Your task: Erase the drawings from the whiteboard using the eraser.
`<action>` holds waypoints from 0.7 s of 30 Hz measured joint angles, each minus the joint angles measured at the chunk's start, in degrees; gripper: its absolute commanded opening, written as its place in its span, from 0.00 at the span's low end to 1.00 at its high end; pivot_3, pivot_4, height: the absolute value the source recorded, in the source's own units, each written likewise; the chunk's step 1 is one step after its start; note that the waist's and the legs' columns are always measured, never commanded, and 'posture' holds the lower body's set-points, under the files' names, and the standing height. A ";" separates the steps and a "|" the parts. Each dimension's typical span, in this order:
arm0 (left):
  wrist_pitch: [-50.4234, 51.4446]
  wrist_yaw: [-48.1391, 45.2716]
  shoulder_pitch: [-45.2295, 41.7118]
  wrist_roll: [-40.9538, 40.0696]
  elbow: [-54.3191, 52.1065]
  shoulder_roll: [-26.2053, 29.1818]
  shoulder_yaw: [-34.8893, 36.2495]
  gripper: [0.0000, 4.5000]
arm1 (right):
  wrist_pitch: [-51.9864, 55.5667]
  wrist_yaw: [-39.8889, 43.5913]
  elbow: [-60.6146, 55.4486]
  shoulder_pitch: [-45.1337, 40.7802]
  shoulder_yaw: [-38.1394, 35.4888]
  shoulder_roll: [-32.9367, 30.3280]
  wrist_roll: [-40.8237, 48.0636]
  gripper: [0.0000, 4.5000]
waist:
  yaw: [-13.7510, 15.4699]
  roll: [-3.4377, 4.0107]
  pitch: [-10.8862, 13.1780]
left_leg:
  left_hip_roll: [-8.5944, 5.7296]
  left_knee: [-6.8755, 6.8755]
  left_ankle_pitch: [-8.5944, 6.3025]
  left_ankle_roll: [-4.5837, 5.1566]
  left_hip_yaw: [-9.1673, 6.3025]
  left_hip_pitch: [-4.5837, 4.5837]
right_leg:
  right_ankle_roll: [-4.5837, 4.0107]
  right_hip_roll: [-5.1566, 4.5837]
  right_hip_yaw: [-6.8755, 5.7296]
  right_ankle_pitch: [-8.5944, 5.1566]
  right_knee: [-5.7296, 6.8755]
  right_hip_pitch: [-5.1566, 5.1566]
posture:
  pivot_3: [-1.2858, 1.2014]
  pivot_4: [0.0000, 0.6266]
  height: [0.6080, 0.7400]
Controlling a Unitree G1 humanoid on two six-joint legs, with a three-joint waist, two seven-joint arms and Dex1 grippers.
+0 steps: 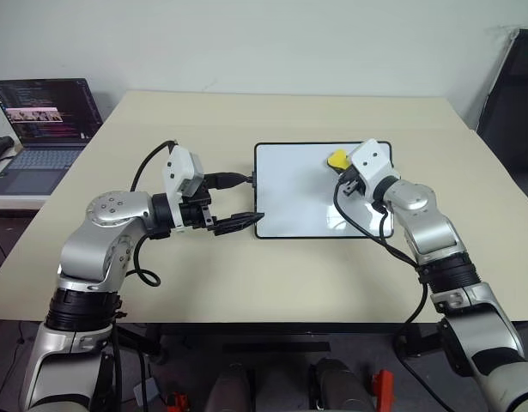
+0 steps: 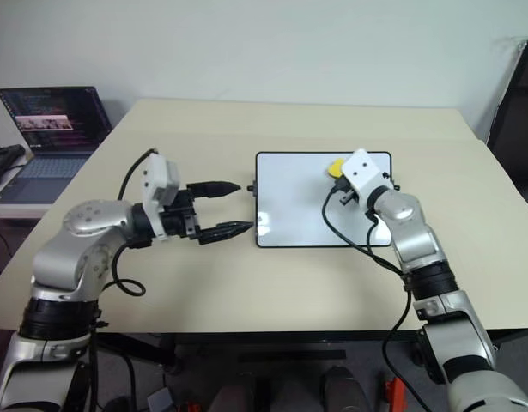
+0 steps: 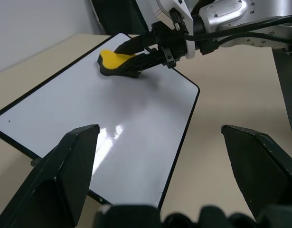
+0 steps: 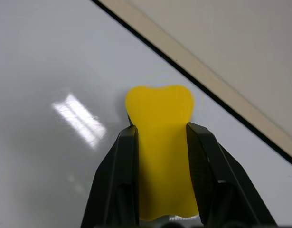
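Eraser (image 4: 160, 142) sits pinched between my right gripper (image 1: 342, 176) fingers, pressed flat on the whiteboard (image 1: 289, 193) near its far right corner, close to the black frame. Left gripper (image 1: 238, 202) hangs just off the board's left edge, jaws spread wide, nothing in them. Board lies mid table (image 1: 246, 112), laptop (image 1: 40, 129) off to the left. No marks I can make out on the white.
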 measured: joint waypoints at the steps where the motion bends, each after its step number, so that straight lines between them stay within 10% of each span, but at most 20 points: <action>1: 0.00 0.00 0.00 0.01 0.00 0.00 0.00 1.00 | -0.06 0.01 -0.10 0.10 -0.01 0.06 0.00 0.23 | -0.01 0.00 0.00 | 0.00 -0.01 0.00 0.00 0.00 0.00 | 0.02 0.00 -0.01 -0.02 0.00 0.00 | 0.52 0.24 1.00; 21: -0.49 -0.99 -1.08 0.32 1.83 -0.30 -0.26 1.00 | 10.48 21.02 -20.41 14.00 1.67 -5.15 7.60 0.22 | 0.36 0.07 0.19 | 0.01 -0.09 0.00 0.00 -0.03 -0.58 | -0.09 0.00 -0.04 -0.11 -0.07 -0.53 | 0.52 0.24 1.00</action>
